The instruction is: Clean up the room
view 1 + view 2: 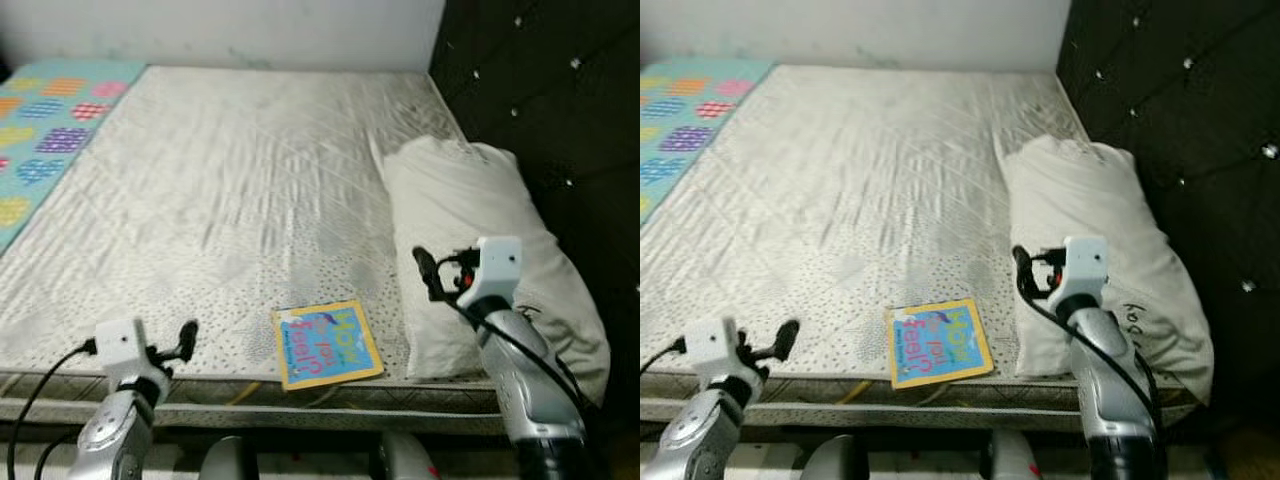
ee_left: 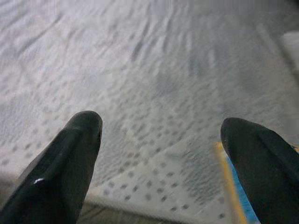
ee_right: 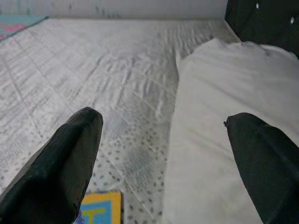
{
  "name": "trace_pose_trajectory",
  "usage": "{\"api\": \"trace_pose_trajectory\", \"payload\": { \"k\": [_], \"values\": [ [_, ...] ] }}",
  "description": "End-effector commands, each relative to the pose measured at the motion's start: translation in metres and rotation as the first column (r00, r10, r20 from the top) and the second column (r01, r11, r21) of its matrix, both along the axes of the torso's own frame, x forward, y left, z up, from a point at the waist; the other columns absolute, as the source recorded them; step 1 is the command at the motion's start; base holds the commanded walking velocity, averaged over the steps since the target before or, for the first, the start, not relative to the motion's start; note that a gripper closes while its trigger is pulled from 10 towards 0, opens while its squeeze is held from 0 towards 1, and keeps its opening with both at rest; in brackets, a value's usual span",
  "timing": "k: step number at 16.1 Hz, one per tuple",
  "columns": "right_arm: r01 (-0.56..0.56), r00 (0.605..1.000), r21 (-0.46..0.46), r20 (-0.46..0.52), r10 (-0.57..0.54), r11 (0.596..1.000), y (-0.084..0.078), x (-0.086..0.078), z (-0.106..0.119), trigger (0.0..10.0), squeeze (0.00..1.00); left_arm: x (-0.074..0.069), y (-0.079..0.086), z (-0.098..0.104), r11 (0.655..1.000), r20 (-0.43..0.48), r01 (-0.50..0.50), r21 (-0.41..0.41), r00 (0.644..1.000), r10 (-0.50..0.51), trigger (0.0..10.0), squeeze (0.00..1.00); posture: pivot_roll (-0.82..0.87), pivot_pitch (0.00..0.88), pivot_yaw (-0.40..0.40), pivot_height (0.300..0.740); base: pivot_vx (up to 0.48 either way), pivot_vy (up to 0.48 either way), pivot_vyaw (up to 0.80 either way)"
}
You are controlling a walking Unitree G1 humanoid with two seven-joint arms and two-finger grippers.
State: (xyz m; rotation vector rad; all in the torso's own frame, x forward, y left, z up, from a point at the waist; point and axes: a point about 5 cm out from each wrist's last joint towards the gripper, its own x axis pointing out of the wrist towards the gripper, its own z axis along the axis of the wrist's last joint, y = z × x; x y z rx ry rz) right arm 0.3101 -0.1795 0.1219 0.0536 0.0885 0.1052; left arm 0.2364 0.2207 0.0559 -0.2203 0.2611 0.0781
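A blue and yellow picture book [image 1: 327, 344] lies flat on the bare mattress [image 1: 230, 190] at its near edge. A white pillow [image 1: 480, 240] rests along the mattress's right side, against the dark headboard. My right gripper [image 1: 428, 272] hovers open over the pillow's near left edge, just right of the book. In the right wrist view its fingers [image 3: 70, 163] stand wide apart, with the pillow [image 3: 219, 140] and a corner of the book [image 3: 100, 207] between them. My left gripper [image 1: 185, 342] is open at the mattress's near edge, left of the book, whose yellow edge [image 2: 226, 182] appears in the left wrist view.
A black tufted headboard [image 1: 540, 90] rises on the right. A patterned quilt [image 1: 45, 120] with coloured hearts covers the far left of the bed. A white wall [image 1: 230, 30] stands behind the bed. The bed frame's edge [image 1: 300, 400] runs just below the book.
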Motion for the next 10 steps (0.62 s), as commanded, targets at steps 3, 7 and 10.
{"api": "trace_pose_trajectory", "payload": {
  "k": [3, 7, 10],
  "values": [
    [0.022, 1.0, 0.018, 0.011, -0.022, 1.0, 0.001, 0.007, 0.001, 10.0, 0.0, 0.0, -0.014, 0.006, 0.999, 0.005, 0.039, -0.027, 0.999, -0.039, 10.0, 0.0, -0.1, 0.0, -0.002, 0.67, 0.0, 0.0, 0.0],
    [0.023, 1.0, -0.013, 0.02, -0.023, 1.0, 0.001, 0.007, -0.001, 10.0, 0.0, 0.006, -0.011, -0.001, 0.998, -0.081, -0.022, -0.057, 0.997, 0.017, 10.0, 0.0, -0.11, 0.0, 0.0, 0.67, 0.0, 0.0, 0.0],
    [0.018, 1.0, -0.032, -0.013, -0.019, 0.999, -0.002, -0.002, -0.01, 10.0, 0.0, 0.012, -0.005, -0.023, 0.991, -0.232, -0.087, -0.1, 0.971, 0.062, 10.0, 0.0, -0.14, 0.0, 0.003, 0.67, 0.0, 0.0, 0.0]
  ]
}}
